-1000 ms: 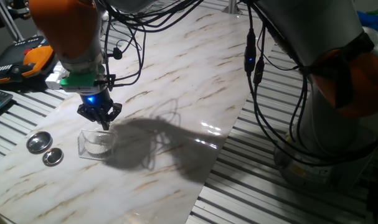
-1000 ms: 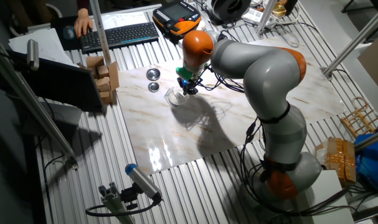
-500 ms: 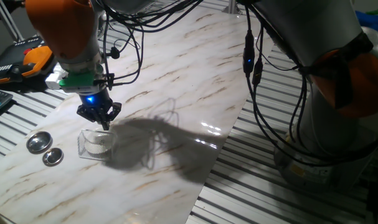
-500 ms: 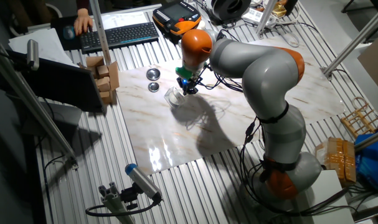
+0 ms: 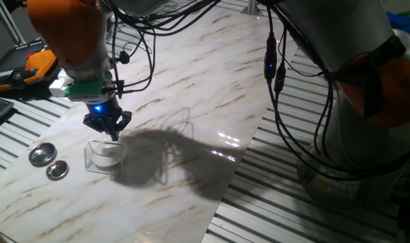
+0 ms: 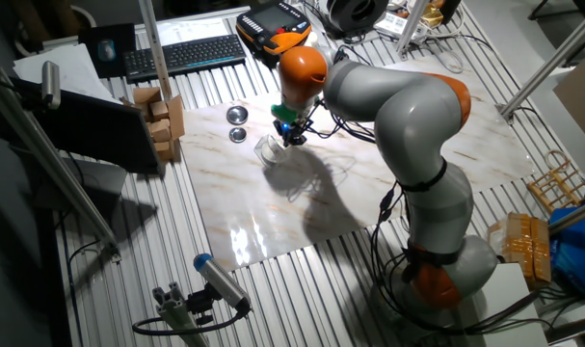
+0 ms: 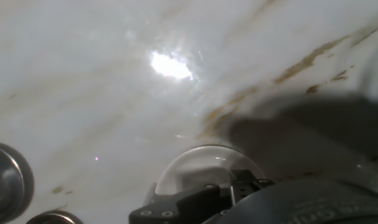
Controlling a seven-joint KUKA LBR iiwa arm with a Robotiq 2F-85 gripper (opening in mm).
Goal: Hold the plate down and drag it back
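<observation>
The plate is a small round whitish dish sitting inside a clear, mesh-like box on the marble board. My gripper points straight down, fingers together, its tip at the plate's far edge; I cannot tell whether it touches. In the other fixed view the gripper stands just right of the plate. In the hand view the plate shows as a pale translucent disc, its near part hidden behind the dark gripper.
Two shiny round metal bowls lie left of the plate. Cables hang from the arm. Cardboard boxes and a keyboard lie beyond the board's edge.
Gripper and plate stay where they were. A person's hand at the keyboard in the other fixed view has withdrawn.
</observation>
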